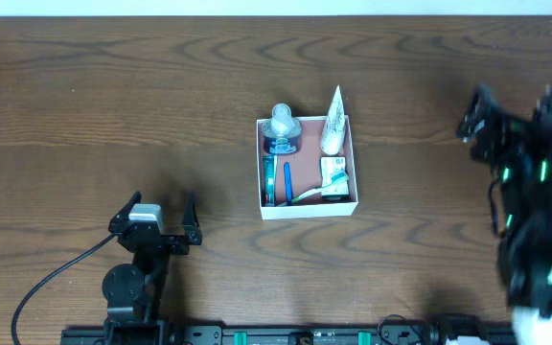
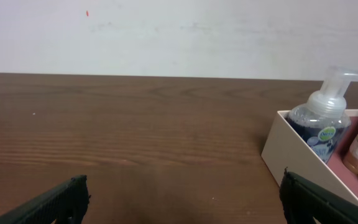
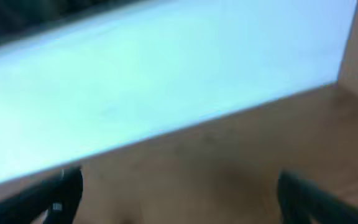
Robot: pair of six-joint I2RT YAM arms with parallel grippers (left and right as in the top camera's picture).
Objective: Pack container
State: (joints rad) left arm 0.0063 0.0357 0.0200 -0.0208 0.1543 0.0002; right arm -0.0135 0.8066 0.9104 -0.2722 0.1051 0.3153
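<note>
The container [image 1: 261,169], a square white-walled box with a reddish-brown floor, sits at the table's middle. It holds a clear pump bottle [image 1: 282,128], a white tube [image 1: 333,123], a blue toothbrush [image 1: 286,185], a blue-green item [image 1: 269,182] along the left wall and a small green-and-white pack [image 1: 333,177]. My left gripper [image 1: 153,213] is open and empty, left of the box and nearer the front. Its wrist view shows the box's near wall [image 2: 294,149] and the pump bottle [image 2: 324,121]. My right gripper [image 1: 477,115] is blurred at the right, open and empty in its wrist view [image 3: 179,196].
A black cable [image 1: 51,283] runs from the left gripper's wrist toward the front left. The right arm [image 1: 535,211] fills the right edge. A pale wall [image 3: 166,74] stands behind the table in the right wrist view.
</note>
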